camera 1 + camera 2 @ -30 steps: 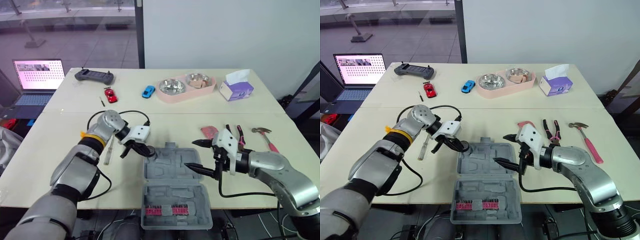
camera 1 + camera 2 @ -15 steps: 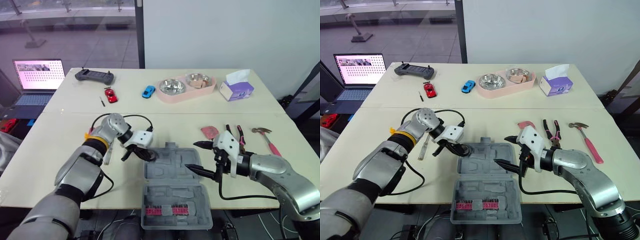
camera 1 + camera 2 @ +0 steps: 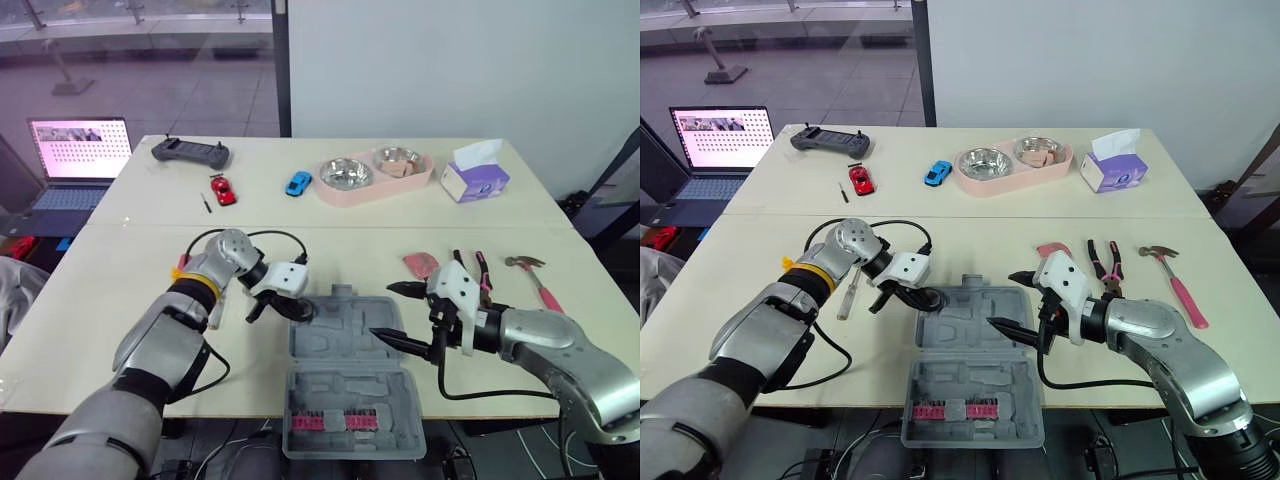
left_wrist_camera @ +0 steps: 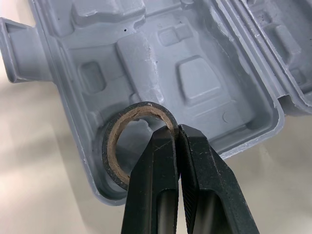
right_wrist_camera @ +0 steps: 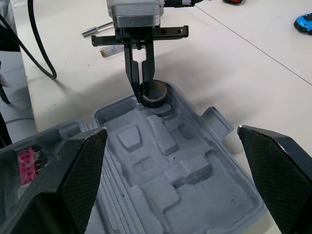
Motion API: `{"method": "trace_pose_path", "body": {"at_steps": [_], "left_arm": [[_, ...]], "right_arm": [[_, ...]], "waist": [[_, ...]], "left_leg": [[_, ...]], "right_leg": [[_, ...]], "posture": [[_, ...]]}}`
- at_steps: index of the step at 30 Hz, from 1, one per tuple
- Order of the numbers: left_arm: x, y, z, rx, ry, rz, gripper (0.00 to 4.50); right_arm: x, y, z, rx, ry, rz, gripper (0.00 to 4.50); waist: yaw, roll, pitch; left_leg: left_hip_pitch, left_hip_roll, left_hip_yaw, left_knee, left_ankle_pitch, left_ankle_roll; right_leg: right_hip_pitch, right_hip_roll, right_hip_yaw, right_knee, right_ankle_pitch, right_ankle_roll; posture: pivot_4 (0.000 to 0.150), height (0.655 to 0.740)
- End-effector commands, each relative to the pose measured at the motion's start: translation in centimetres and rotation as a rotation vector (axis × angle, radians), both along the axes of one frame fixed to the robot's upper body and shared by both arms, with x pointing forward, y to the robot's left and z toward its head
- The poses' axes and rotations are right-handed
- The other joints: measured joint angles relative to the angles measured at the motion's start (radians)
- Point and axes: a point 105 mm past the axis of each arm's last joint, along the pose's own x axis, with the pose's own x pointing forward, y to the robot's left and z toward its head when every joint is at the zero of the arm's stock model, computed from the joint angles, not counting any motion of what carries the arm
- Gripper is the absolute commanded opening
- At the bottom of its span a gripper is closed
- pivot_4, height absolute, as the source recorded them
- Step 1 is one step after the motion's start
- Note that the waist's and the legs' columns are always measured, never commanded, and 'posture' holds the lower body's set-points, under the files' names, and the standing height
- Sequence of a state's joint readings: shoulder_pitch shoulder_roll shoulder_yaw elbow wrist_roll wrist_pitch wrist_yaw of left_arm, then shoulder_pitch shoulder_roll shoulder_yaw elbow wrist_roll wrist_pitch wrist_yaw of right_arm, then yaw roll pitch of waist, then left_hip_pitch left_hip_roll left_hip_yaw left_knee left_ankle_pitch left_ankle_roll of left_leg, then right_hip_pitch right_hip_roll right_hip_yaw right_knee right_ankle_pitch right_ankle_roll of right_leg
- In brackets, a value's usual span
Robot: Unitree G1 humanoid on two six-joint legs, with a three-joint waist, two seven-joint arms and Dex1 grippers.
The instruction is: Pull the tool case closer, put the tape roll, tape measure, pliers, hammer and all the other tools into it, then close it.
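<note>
Tape roll pinched by left gripper at tool case corner.

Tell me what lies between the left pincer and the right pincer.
The grey moulded tray of the open tool case, bare of tools there, as the left eye view shows. The left pincer holds the tape roll at its corner.

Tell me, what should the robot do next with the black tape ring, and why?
Probably open the left tool and let go. It is shut on the rim of the tape roll, and the roll seems to sit in the round corner pocket of the open tool case, so letting go should leave it there.
</note>
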State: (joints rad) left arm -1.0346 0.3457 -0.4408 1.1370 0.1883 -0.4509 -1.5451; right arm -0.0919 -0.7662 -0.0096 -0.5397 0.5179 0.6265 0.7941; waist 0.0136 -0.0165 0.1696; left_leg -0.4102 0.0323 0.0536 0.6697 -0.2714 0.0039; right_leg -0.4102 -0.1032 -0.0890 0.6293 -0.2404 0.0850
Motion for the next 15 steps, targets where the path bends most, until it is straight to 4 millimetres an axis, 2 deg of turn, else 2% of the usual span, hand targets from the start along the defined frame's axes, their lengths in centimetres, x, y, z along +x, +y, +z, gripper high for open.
{"method": "trace_pose_path", "body": {"at_steps": [1,4,5,7,9,13,14,15], "left_arm": [[0.3,-0.3,0.6,-0.010,-0.029,-0.011,0.07],[0.3,-0.4,0.6,-0.015,-0.032,-0.008,0.07],[0.4,-0.5,0.7,-0.018,-0.034,-0.008,0.37],[0.4,-0.5,0.7,-0.021,-0.039,-0.005,1.09],[0.5,-0.6,0.8,-0.029,-0.047,-0.002,2.03],[0.5,-0.4,1.6,-0.039,-0.048,-0.022,4.21],[0.4,-0.4,1.7,-0.042,-0.047,-0.027,4.45],[0.3,-0.3,2.0,-0.050,-0.044,-0.035,4.45]], "right_arm": [[-0.3,0.2,1.1,0.012,-0.047,0.015,4.50],[-0.3,0.2,1.1,0.012,-0.046,0.014,4.50],[-0.3,0.2,1.1,0.012,-0.046,0.014,4.50],[-0.3,0.2,1.1,0.012,-0.046,0.012,4.50],[-0.3,0.2,1.1,0.012,-0.045,0.012,4.50],[-0.3,0.2,1.0,0.012,-0.044,0.012,4.50],[-0.3,0.2,1.0,0.012,-0.044,0.012,4.50],[-0.4,0.2,1.0,0.011,-0.043,0.012,4.50]], "waist": [[0.000,0.000,0.000],[0.000,0.000,0.000],[0.000,0.000,0.000],[0.000,0.000,0.000],[0.000,0.000,0.000],[-0.001,0.000,0.000],[-0.001,0.000,0.000],[-0.001,0.000,0.000]], "left_leg": [[0.000,0.000,0.000,0.000,0.000,0.000],[0.000,0.000,0.000,0.000,0.000,0.000],[0.000,0.000,0.000,0.000,0.000,0.000],[0.000,0.000,0.000,0.000,0.000,0.000],[0.000,0.000,0.000,0.000,0.000,0.000],[0.000,0.000,0.000,0.000,0.000,0.000],[0.000,0.000,0.000,0.000,0.000,0.000],[0.000,0.000,0.000,0.000,0.000,0.000]], "right_leg": [[0.000,0.000,0.000,0.000,0.000,0.000],[0.000,0.000,0.000,0.000,0.000,0.000],[0.000,0.000,0.000,0.000,0.000,0.000],[0.000,0.000,0.000,0.000,0.000,0.000],[0.000,0.000,0.000,0.000,0.000,0.000],[0.000,0.000,0.000,0.000,0.000,0.000],[0.000,0.000,0.000,0.000,0.000,0.000],[0.000,0.000,0.000,0.000,0.000,0.000]], "posture": [[0.150,0.7400],[0.150,0.7400],[0.150,0.7400],[0.150,0.7400],[0.150,0.7400],[0.150,0.7400],[0.150,0.7400],[0.150,0.7400]]}}
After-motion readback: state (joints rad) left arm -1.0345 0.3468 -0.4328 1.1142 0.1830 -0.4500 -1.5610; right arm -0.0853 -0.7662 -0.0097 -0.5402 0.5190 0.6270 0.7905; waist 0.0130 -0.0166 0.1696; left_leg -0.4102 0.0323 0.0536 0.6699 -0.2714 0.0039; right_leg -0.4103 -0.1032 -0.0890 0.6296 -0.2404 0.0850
